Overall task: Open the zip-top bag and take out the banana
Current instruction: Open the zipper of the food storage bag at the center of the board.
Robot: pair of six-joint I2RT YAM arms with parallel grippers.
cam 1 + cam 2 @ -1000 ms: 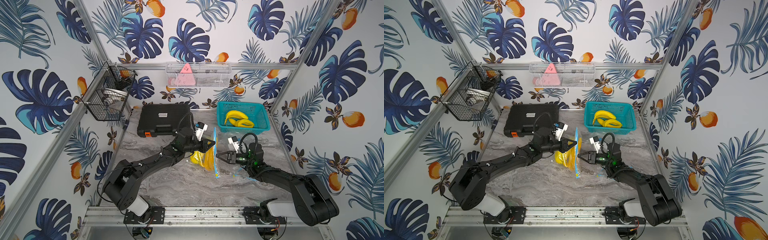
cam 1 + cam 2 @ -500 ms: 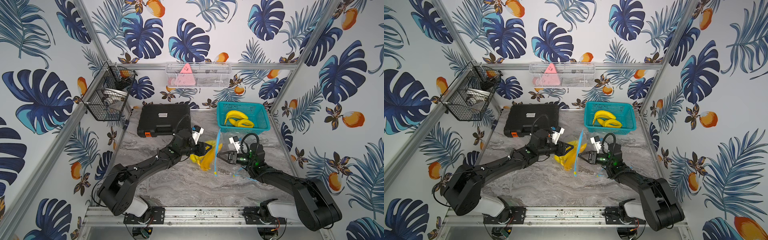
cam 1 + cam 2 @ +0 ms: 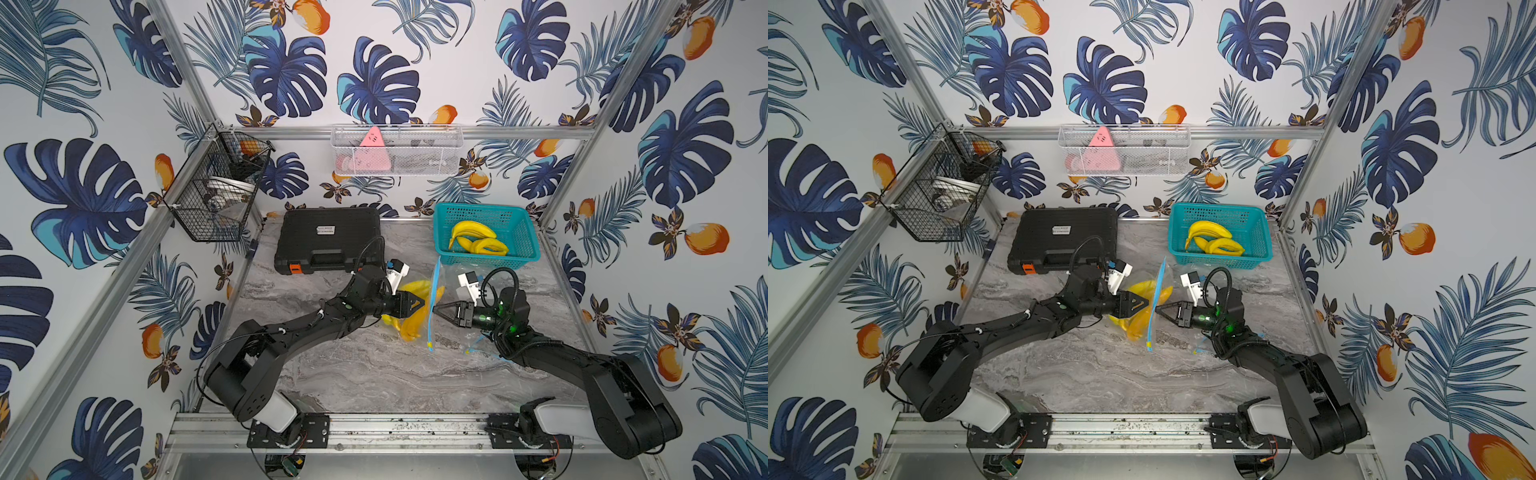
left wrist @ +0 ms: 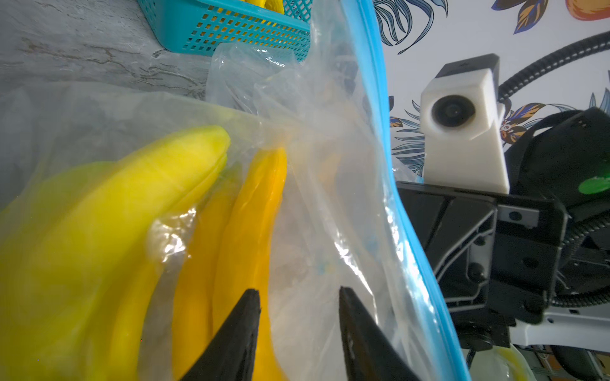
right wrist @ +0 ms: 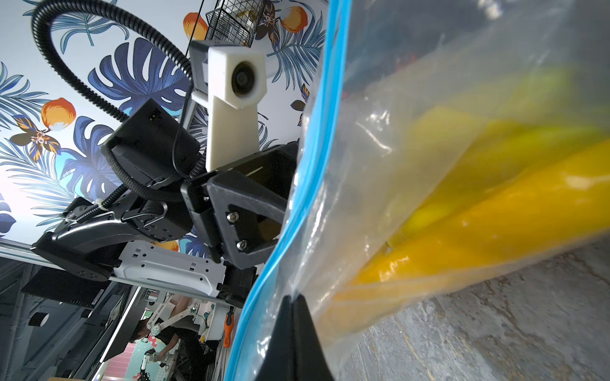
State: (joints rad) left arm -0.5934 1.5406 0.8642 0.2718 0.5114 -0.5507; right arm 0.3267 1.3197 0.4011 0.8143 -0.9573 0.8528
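A clear zip-top bag (image 3: 436,286) with a blue zip strip stands upright on edge between my two arms in both top views. Yellow bananas (image 3: 409,328) lie inside it, seen through the film in the left wrist view (image 4: 138,211) and the right wrist view (image 5: 495,217). My left gripper (image 3: 422,305) (image 4: 298,290) is open on the banana side of the bag, its fingertips against the film. My right gripper (image 3: 435,309) (image 5: 293,298) is shut on the bag's film just beside the blue zip strip (image 5: 317,165).
A teal basket (image 3: 528,245) with loose bananas stands at the back right. A black case (image 3: 328,241) lies at the back left. A black wire basket (image 3: 216,195) hangs on the left wall and a white mesh shelf (image 3: 397,149) on the back wall.
My left gripper's jaws have spread apart from a narrower gap. The bag has shifted slightly while the right gripper kept its pinch on it.
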